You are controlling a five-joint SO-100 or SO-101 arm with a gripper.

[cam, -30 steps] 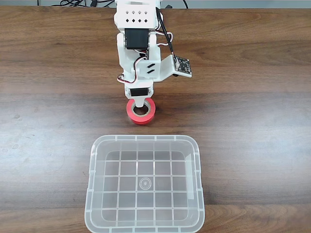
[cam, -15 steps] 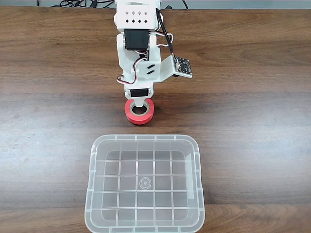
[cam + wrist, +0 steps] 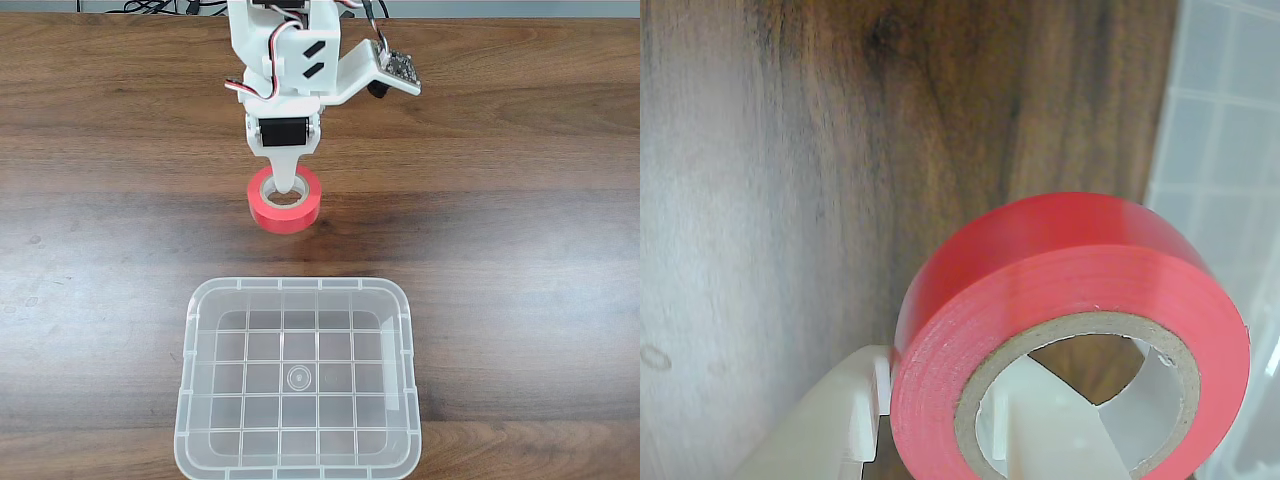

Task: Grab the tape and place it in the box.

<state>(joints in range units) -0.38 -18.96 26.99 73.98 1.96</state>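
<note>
Dark wood worktop (image 3: 520,250): small red-orange tape roll (image 3: 286,203) pinched through its core by white fingers (image 3: 865,425), apparently lifted, not yet over clear plastic box (image 3: 298,462).

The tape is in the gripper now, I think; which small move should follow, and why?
Probably carry it toward the box. In the wrist view the tape is clamped, one finger inside its core and one outside. In the fixed view the gripper holds it over the table, short of the box rim.
</note>
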